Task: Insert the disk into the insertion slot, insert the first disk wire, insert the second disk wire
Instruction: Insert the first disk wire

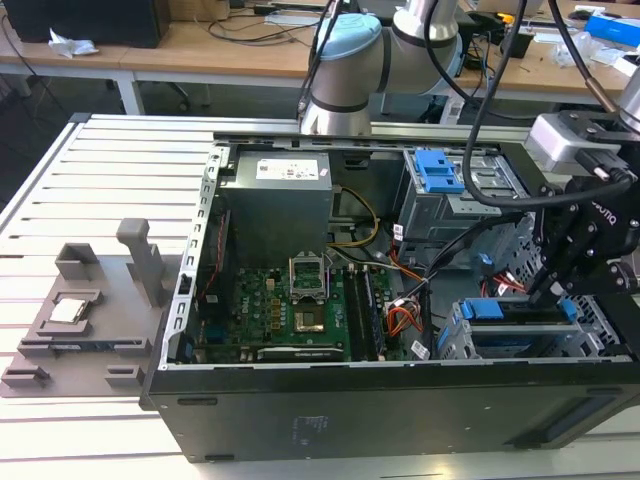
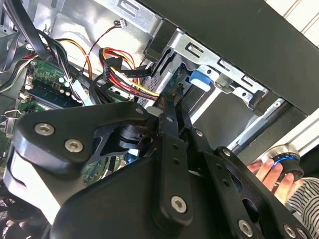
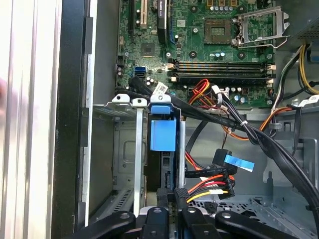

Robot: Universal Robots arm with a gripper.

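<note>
Your fingers (image 2: 167,117) are pinched narrow, can't tell on what; the disk (image 3: 163,134) sits edge-on in the slot (image 3: 138,149), long axis straight ahead.

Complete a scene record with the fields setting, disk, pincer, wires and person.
setting: black open-sided computer tower case lying on a white slatted metal table
disk: flat hard disk in a bright blue plastic carrier, sitting in the grey perforated sheet-metal insertion slot
pincer: black metal pincer inside the case, close to the disk
wires: red, yellow and orange wire bundle with a black plug, beside the pincer
person: a hand with a striped sleeve, outside the case
</note>
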